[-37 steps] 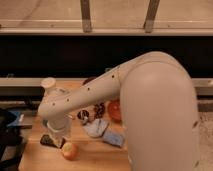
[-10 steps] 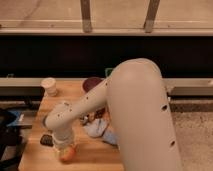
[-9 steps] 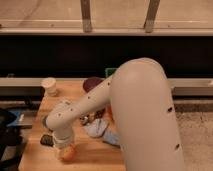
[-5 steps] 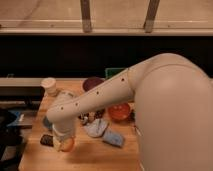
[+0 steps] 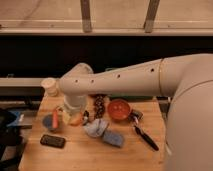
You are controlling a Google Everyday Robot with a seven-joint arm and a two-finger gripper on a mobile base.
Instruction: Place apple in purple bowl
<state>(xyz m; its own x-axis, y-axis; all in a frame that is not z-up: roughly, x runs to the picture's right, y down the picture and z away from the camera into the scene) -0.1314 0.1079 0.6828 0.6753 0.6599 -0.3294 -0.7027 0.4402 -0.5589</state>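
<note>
Yellow-orange apple [image 5: 76,119] sits right at the end effector [image 5: 71,115], low over the left part of the table [image 5: 90,155], under the wrist. We read the end effector as closed on the apple, though the grip is partly hidden. We can't make out the purple bowl, probably behind the arm [image 5: 125,80]. Red bowl [image 5: 119,109] and grapes [image 5: 100,105] lie to the right, apart from the apple. We judge pickup done or nearly so; left to do: carry to the purple bowl, release inside.
</note>
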